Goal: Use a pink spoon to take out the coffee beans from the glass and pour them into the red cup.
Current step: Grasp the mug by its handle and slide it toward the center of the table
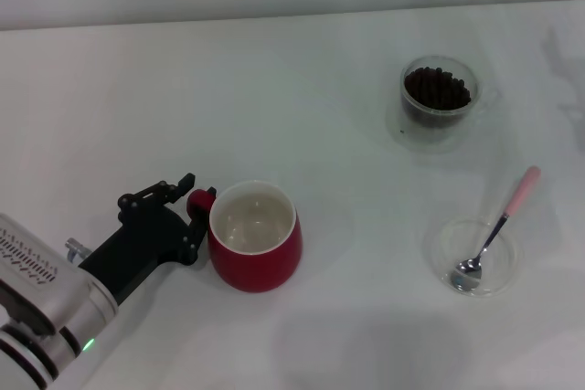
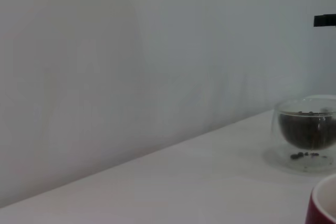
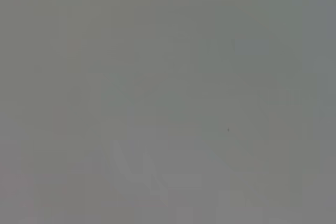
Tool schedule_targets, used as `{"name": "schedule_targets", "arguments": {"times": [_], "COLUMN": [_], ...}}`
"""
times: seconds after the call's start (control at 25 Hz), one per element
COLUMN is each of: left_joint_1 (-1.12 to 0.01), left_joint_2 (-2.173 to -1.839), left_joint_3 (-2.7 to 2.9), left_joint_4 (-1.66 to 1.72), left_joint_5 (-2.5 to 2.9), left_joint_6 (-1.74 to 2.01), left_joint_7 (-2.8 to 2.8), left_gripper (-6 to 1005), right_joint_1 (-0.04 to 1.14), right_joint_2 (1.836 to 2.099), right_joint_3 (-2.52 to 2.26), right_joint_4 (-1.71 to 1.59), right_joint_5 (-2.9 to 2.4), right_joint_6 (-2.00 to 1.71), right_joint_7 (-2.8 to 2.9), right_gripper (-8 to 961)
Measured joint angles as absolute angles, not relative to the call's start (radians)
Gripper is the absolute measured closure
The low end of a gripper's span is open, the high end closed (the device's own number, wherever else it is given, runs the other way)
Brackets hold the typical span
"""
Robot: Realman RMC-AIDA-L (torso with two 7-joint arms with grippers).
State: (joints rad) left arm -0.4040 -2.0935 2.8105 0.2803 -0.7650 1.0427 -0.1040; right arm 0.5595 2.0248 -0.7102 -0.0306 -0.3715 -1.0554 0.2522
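The red cup (image 1: 256, 239) stands at the front left of the white table, white inside and empty. My left gripper (image 1: 196, 212) is at its left side, fingers opening around the cup's loop handle (image 1: 196, 200). The glass (image 1: 440, 100) with the coffee beans (image 1: 438, 89) stands at the back right. It also shows in the left wrist view (image 2: 307, 129), with the cup's rim (image 2: 324, 203) at the corner. The pink spoon (image 1: 498, 228) lies with its bowl in a flat clear dish (image 1: 442, 246), pink handle pointing away. My right gripper is out of view.
A few loose beans (image 2: 303, 155) lie on the table beside the glass. The white table (image 1: 347, 180) stretches between the cup and the glass. A pale wall stands behind the table. The right wrist view shows only plain grey.
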Motion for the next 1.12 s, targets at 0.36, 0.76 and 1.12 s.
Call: {"name": "schedule_targets", "arguments": {"times": [0.36,0.76,1.12], "left_joint_1": [-0.356,-0.297,-0.180], "left_joint_2": [-2.091,-2.088,-2.083], "left_joint_3": [2.808,2.809,2.805], "left_joint_4": [0.286,0.290,0.279], "left_joint_5": [-0.769,-0.770,-0.844], "left_joint_6": [1.074,1.105,1.311], "left_joint_7": [-0.023,0.013,0.001], "left_gripper": [512,255,255], "right_joint_1": [0.557,0.557,0.537], "right_joint_2": [2.026,2.026,2.022], "right_joint_3": [-0.710,-0.712,-0.702], "right_joint_4": [-0.029,-0.018,-0.010], "right_joint_5": [-0.371,-0.373,-0.360], "right_joint_6": [-1.057,-1.058,-1.053], "right_joint_7": [0.253,0.253,0.407], "right_gripper": [107,108,108]}}
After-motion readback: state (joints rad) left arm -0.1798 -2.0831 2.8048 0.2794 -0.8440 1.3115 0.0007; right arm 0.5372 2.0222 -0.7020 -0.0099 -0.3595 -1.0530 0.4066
